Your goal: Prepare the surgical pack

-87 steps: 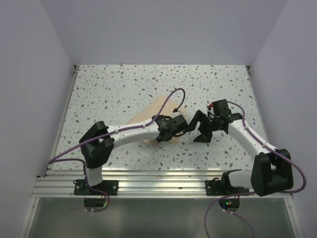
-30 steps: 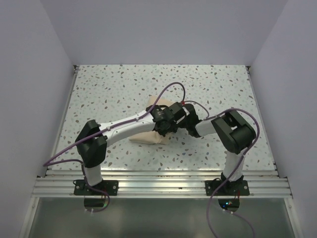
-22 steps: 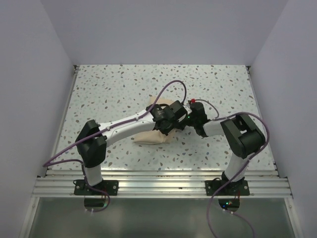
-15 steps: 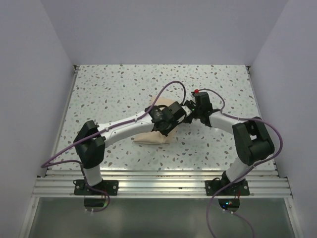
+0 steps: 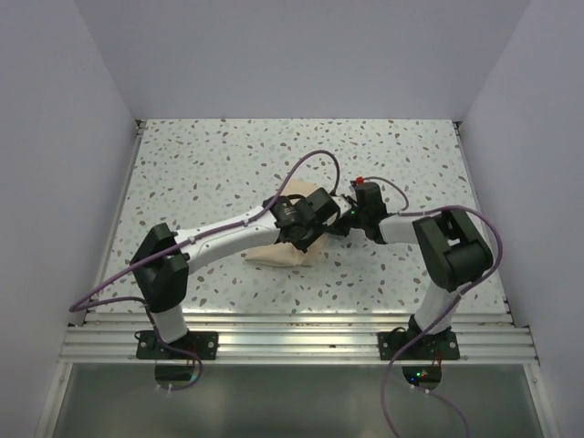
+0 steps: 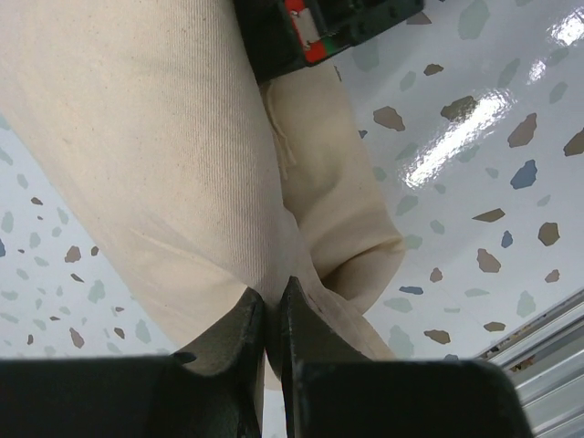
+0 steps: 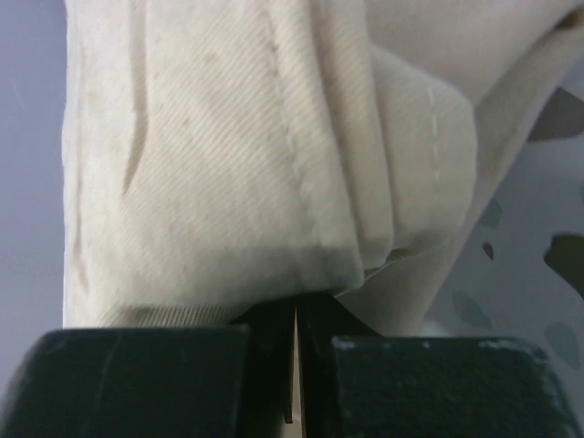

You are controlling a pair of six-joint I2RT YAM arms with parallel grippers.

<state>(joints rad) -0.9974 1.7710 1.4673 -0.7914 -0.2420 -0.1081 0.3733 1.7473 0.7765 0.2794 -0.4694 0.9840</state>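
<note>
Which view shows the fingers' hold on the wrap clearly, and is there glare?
Left wrist: wrap weave sharp, fingers dark silhouettes, glare streaks on the tabletop at right. Right wrist: wrap fills the frame, slightly soft, fingers in shadow. Top external: evenly lit, but the arms hide both holds.

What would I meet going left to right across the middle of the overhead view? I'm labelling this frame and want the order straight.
Left arm's black elbow → tan bundle → right gripper → right arm's black elbow. The left gripper overlaps the bundle, so it is left out.
</note>
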